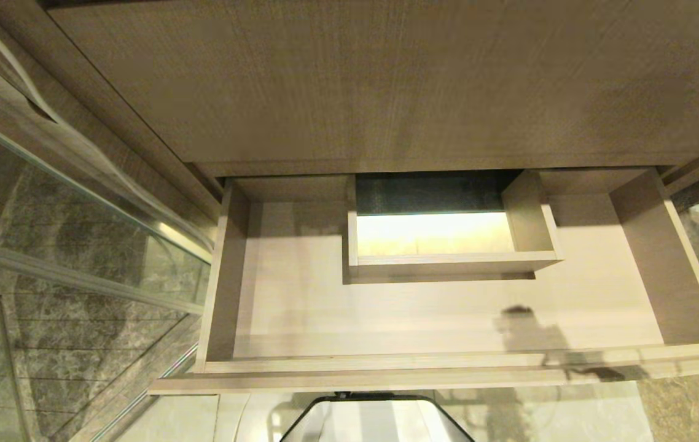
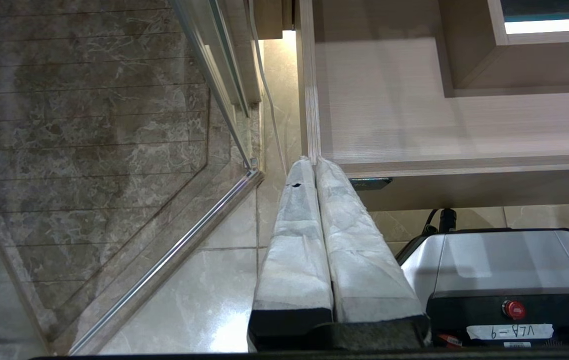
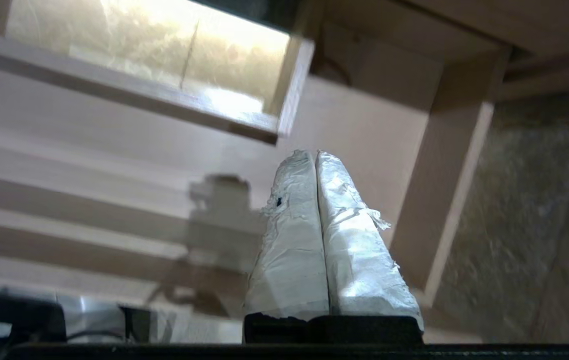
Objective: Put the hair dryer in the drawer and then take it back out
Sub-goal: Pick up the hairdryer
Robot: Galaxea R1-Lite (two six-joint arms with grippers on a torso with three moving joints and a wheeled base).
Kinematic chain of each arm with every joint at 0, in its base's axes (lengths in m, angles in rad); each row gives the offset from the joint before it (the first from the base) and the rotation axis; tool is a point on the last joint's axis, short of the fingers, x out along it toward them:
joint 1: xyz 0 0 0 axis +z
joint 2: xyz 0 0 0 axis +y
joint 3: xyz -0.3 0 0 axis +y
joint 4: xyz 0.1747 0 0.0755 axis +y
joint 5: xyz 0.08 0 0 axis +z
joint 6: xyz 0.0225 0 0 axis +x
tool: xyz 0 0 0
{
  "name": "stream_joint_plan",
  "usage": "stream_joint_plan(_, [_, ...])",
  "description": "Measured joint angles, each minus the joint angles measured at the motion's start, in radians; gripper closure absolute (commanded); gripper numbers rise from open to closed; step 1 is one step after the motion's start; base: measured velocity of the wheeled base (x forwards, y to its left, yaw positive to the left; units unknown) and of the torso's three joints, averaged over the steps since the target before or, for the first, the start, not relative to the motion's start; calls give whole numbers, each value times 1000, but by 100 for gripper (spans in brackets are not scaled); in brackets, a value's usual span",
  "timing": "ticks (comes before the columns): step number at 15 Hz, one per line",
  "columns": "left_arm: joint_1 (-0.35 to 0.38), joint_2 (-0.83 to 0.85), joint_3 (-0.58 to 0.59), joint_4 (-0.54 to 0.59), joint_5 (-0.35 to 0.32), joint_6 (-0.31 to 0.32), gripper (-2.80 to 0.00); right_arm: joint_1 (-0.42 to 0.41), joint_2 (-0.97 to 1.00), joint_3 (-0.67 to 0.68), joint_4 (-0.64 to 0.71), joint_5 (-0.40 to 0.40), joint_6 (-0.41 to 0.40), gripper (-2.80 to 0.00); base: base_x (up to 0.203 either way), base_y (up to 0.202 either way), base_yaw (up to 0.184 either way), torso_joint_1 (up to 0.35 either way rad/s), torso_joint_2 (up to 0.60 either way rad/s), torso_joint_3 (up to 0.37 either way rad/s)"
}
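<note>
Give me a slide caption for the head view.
Open wooden drawer seen from above, nothing inside, a boxed cutout at its back.

Matt wood-grain drawer [image 1: 448,307]; glossy marble floor tiles [image 2: 204,300]; cloth-wrapped left gripper [image 2: 316,161].

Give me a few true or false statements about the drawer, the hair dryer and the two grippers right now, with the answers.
1. The drawer is pulled open. True.
2. A hair dryer lies in the drawer. False: no hair dryer shows in any view.
3. The right gripper holds nothing, fingers together. True.
4. The left gripper is reaching into the boxed cutout. False: it sits outside the drawer's front corner, fingers shut.
5. A shadow falls on the drawer floor. True.
</note>
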Motion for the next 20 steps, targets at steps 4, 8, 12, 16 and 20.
stream_joint_plan(4, [0,0,0,0,0,0,0,0,-107,29,65,-43,4,0,0,0,0,0,0,0])
stream_joint_plan(8, [0,0,0,0,-2,0,0,-20,-191,69,68,-94,47,0,0,0,0,0,0,0])
stream_joint_plan(12, [0,0,0,0,0,0,0,-24,-273,138,79,-147,115,0,0,0,0,0,0,0])
stream_joint_plan(16, [0,0,0,0,-1,0,0,-24,-418,305,48,-331,180,0,0,0,0,0,0,0])
stream_joint_plan(20, [0,0,0,0,-1,0,0,-9,-564,430,9,-316,216,0,0,0,0,0,0,0])
